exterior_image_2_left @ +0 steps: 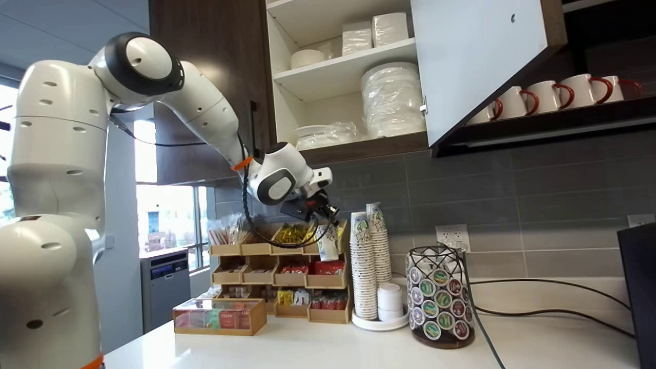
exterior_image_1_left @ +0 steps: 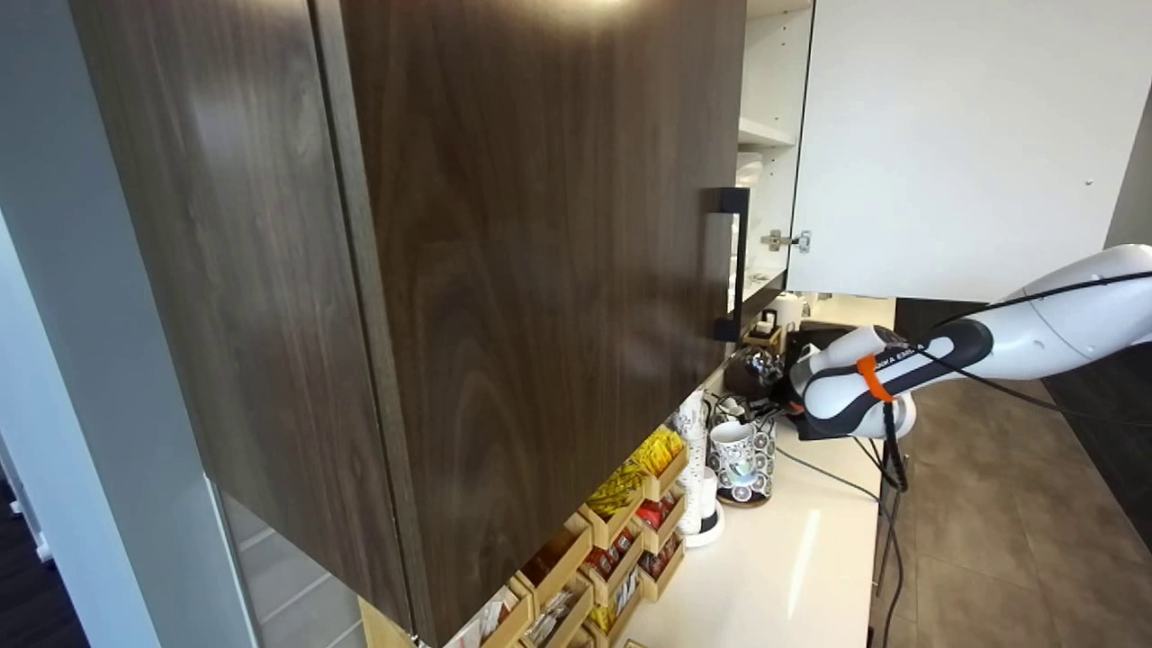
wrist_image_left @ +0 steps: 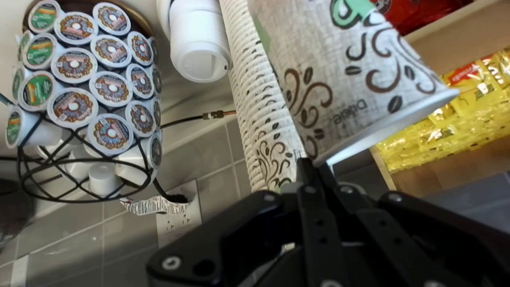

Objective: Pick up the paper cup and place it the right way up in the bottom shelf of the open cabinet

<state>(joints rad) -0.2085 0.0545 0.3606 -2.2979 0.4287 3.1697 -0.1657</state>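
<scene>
The white paper cup with brown and green print (wrist_image_left: 342, 71) hangs rim-up and slightly tilted from my gripper (wrist_image_left: 316, 165), whose fingers are shut on its rim. The cup also shows in both exterior views (exterior_image_1_left: 733, 447) (exterior_image_2_left: 328, 245), above the counter, with the gripper (exterior_image_2_left: 328, 214) above it. The open cabinet (exterior_image_2_left: 328, 111) is above and behind the gripper. Its bottom shelf (exterior_image_1_left: 761, 277) shows only as a pale sliver beside the black handle; in an exterior view its brown front edge (exterior_image_2_left: 369, 145) shows and its top is mostly hidden.
Wrapped plates (exterior_image_2_left: 392, 97) and bagged plates (exterior_image_2_left: 325, 134) stand on the bottom shelf. A white-backed door (exterior_image_2_left: 476, 51) swings out at the right. Below are stacked cups (exterior_image_2_left: 364, 271), a pod canister (exterior_image_2_left: 441, 297) and a wooden packet rack (exterior_image_2_left: 292, 279). Dark door (exterior_image_1_left: 558, 225).
</scene>
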